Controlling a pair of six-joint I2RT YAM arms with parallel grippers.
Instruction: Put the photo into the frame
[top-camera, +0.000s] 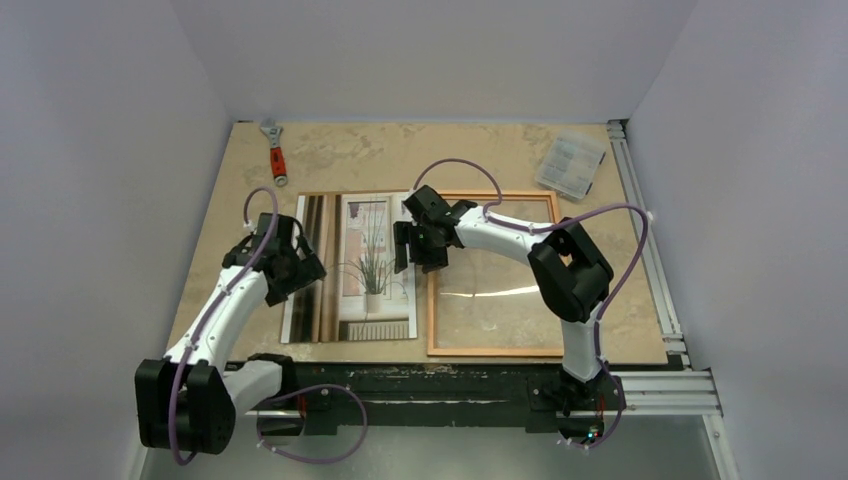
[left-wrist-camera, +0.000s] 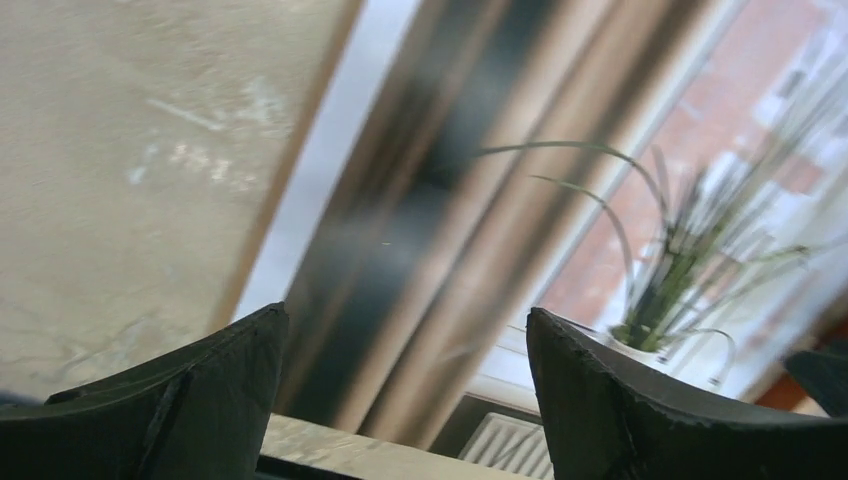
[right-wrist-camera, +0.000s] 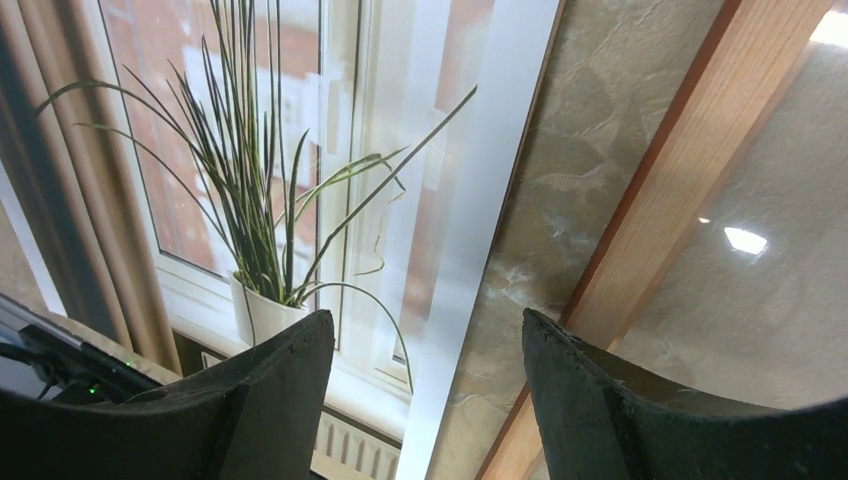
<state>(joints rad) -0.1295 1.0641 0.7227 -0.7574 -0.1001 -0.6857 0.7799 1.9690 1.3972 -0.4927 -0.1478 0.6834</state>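
Note:
The photo (top-camera: 355, 270) lies flat and picture-up on the table, just left of the thin orange-brown frame (top-camera: 493, 350). A narrow strip of table separates them. My left gripper (top-camera: 300, 262) hovers over the photo's left part, above the striped curtains (left-wrist-camera: 450, 200). Its jaws stand open with nothing between them (left-wrist-camera: 405, 330). My right gripper (top-camera: 418, 250) sits over the photo's right edge, open (right-wrist-camera: 428, 330). The photo's white border (right-wrist-camera: 480, 200) runs between its fingertips, and the frame's left bar (right-wrist-camera: 690, 170) lies just right of them.
An orange-handled wrench (top-camera: 274, 150) lies at the back left. A small clear plastic box (top-camera: 571, 163) sits at the back right. Aluminium rails run along the table's right side (top-camera: 648, 260) and front edge (top-camera: 665, 385).

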